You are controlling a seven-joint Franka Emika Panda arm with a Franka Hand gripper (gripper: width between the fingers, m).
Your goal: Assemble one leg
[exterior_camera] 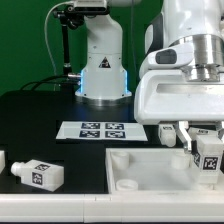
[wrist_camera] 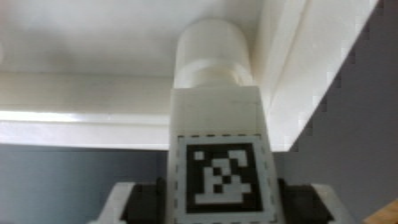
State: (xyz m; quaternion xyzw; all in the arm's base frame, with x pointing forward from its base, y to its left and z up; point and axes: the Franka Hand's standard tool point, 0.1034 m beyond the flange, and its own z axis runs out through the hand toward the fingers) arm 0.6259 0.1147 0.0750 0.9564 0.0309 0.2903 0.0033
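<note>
My gripper is shut on a leg, a small white peg with a black-and-white tag, at the exterior view's right, over the far right part of the wide white panel. In the wrist view the leg runs from between my fingers out to the panel's edge, and its round tip touches or nearly touches the panel there. Another leg lies on the table at the exterior view's left, and part of a third shows at the left edge.
The marker board lies flat behind the panel. The robot's white base stands at the back. A round socket shows in the panel's near left part. The table top is black.
</note>
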